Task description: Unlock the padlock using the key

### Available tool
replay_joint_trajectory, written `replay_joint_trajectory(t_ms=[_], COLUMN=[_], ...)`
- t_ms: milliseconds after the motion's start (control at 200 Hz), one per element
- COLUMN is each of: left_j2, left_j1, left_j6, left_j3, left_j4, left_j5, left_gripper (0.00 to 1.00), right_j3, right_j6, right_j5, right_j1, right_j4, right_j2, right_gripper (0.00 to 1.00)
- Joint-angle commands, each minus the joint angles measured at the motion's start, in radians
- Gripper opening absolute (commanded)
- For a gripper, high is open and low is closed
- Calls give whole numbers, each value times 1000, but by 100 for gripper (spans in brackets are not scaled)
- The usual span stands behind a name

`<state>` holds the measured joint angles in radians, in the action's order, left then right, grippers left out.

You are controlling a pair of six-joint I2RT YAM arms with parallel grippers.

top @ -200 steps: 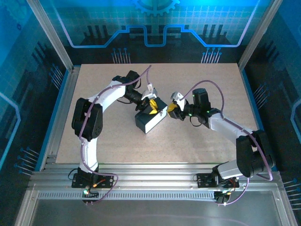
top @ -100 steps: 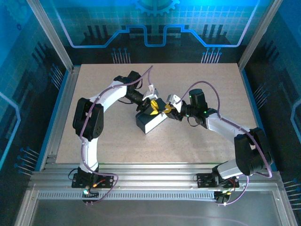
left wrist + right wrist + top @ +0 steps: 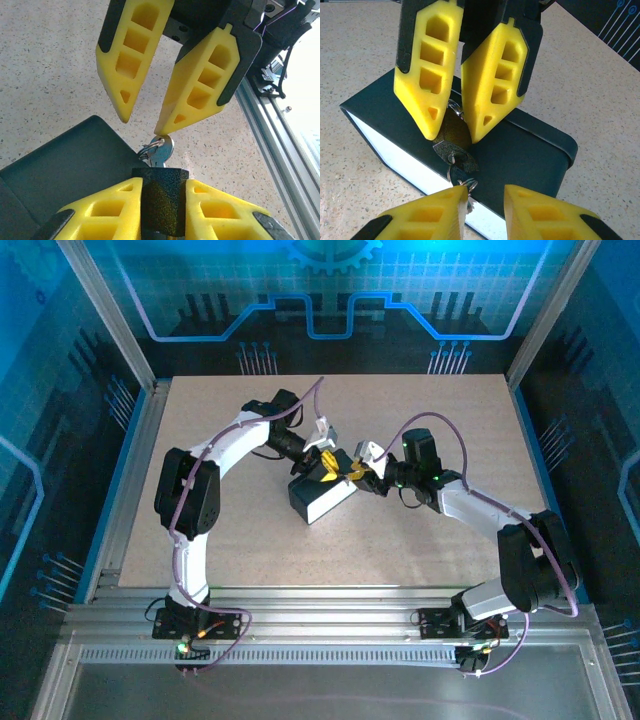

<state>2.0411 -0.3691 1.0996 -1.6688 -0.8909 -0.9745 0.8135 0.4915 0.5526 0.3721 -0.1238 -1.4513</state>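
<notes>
Speckled beige counter (image 3: 430,540) carries a dark rectangular tin (image 3: 530,150), over which the left tool (image 3: 162,187) from eleven o'clock pinches the black textured padlock (image 3: 161,210) while the spread right tool (image 3: 143,126) from three o'clock only grazes its small silvery key (image 3: 163,149), so closing off-centre could flick it out.

Padlock (image 3: 451,131) clamped in left gripper (image 3: 451,137) — key (image 3: 456,173) seemingly inserted.

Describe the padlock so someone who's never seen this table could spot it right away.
Find the dark tin on the table. Right by it, the left hand pinches the padlock: a black speckled block, the only thing with a silver key sticking out.
</notes>
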Motion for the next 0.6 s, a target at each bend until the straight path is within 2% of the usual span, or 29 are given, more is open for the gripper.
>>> replay_joint_trajectory(t_ms=[0,595], left_j2=[-2,3], left_j1=[-11,-11], left_j6=[3,-15], left_j3=[-2,10], left_j4=[-17,6], left_j5=[0,31], left_gripper=[13,13], right_j3=[2,-2], right_j6=[14,48], right_j5=[41,100], right_j1=[22,31], right_j4=[14,103], right_j2=[8,20], right_gripper=[27,28])
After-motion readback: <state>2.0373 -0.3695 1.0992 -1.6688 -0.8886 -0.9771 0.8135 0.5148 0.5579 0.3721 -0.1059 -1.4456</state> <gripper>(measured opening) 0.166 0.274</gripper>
